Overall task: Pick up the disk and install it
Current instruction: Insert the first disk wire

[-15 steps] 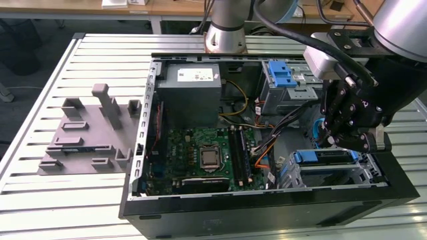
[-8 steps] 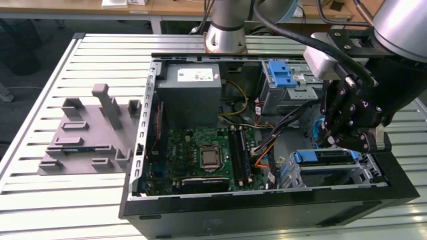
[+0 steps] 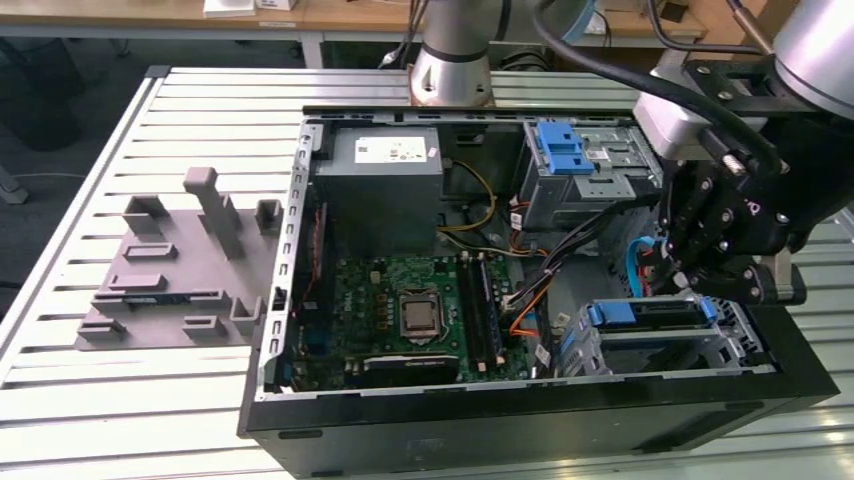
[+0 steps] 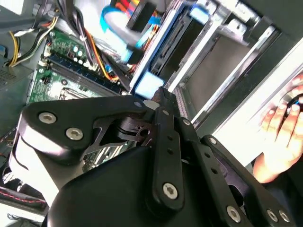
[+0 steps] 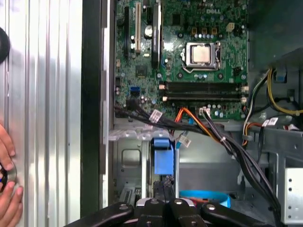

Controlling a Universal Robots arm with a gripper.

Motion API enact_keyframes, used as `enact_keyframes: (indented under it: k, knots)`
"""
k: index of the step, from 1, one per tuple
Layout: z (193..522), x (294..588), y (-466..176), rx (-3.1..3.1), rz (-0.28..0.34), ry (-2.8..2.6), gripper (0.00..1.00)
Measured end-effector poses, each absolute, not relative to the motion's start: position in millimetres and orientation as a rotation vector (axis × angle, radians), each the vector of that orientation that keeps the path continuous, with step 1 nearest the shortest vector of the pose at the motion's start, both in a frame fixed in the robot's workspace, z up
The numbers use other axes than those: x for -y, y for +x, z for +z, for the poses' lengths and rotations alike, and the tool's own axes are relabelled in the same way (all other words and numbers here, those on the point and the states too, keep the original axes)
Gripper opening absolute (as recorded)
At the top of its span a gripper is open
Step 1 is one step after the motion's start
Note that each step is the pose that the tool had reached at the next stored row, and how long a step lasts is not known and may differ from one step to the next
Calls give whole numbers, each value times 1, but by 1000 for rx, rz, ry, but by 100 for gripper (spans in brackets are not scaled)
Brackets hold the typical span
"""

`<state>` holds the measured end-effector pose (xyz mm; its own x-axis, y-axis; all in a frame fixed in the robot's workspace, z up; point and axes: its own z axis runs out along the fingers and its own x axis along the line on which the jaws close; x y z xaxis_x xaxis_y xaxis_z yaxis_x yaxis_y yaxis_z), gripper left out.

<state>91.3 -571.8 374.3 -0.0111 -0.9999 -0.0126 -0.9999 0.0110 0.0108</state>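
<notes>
Nearest the lens in both wrist views, the black gripper [image 4: 159,96] [image 5: 164,193] hangs above an open computer case [image 3: 287,300]. Its jaws stand pressed together, with their tips right at the blue bracket end of the disk [image 5: 163,158]. Whether the tips touch the bracket cannot be told.

Exterior view: the gripper [image 3: 697,285] sits over the corner of the case toward the exterior view's right, just above the disk [image 3: 650,315]. The disk is seated in the lower metal drive cage [image 3: 745,345], its blue bracket end showing toward the inside of the case. In the second wrist view the disk [image 4: 149,85] runs away from the jaw tips as a long blue-edged slab within the cage.

A green motherboard [image 3: 407,305] covers the floor of the case beside the cage, with the processor socket [image 5: 203,54] near its middle. Black, orange and yellow cables [image 5: 227,142] cross between board and cage. A grey power supply box [image 3: 387,170] with a white sticker stands at the far end of the case, next to a second cage [image 3: 621,160] that carries a blue latch [image 3: 561,150].

The case rests on a slatted metal tabletop [image 3: 134,400]. A grey moulded holder [image 3: 174,265] lies on it toward the exterior view's left, apart from the case. A person's hand [image 4: 279,125] [image 5: 10,201] lies over the tabletop beside the case wall.
</notes>
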Motion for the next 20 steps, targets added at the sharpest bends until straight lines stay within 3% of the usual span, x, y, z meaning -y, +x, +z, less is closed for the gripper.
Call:
enact_keyframes:
  k: [10,20]
  knots:
    - [374,569,130,-2233,26,-2208,11]
    - [373,544,135,-2233,26,-2208,11]
